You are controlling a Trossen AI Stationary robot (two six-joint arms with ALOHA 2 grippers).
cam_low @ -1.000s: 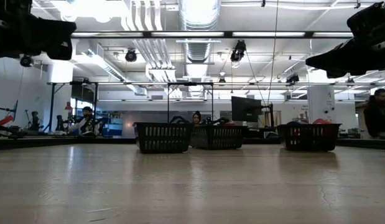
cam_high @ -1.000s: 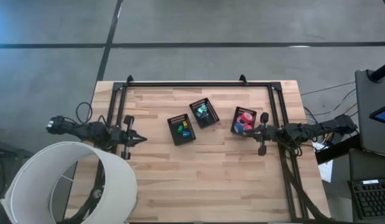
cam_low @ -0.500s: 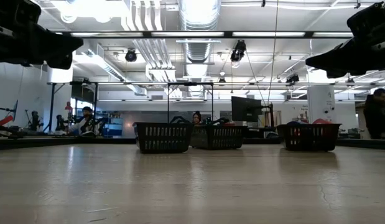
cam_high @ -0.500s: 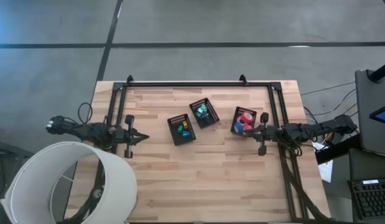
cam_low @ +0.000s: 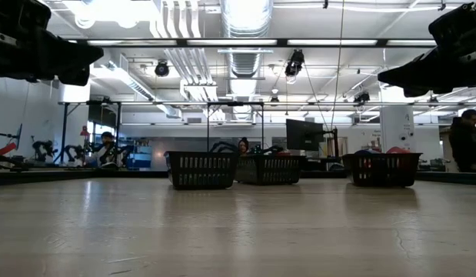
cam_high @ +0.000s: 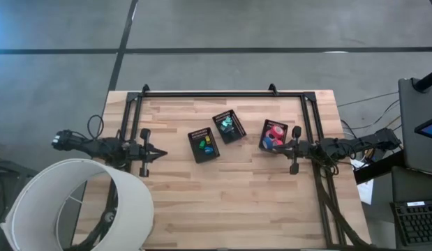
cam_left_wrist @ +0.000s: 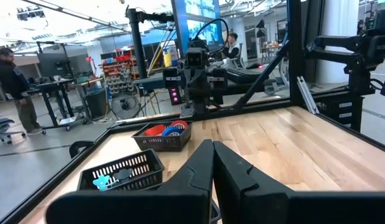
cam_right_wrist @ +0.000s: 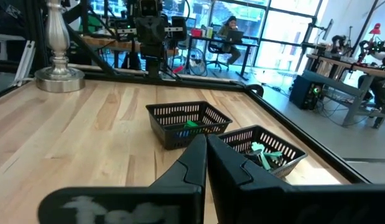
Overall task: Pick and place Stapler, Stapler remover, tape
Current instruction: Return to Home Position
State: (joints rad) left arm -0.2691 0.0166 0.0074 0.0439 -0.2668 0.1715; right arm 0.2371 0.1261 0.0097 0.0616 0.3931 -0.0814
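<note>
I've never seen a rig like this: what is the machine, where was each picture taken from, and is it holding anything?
A robot with two dark arms works at a wooden table. One picture looks straight down, one skims the tabletop, and two come from wrist cameras. Three black mesh baskets stand on it; the rightmost basket holds red and blue ring-shaped tape rolls, the others small coloured pieces. The left gripper, at the table's left side, and the right gripper, beside that basket, are shut and empty.

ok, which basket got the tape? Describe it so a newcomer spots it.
On the wooden table, find the row of black mesh baskets: left basket, middle basket, rightmost basket. Only the rightmost holds red and blue tape rolls; the others hold small coloured bits.
</note>
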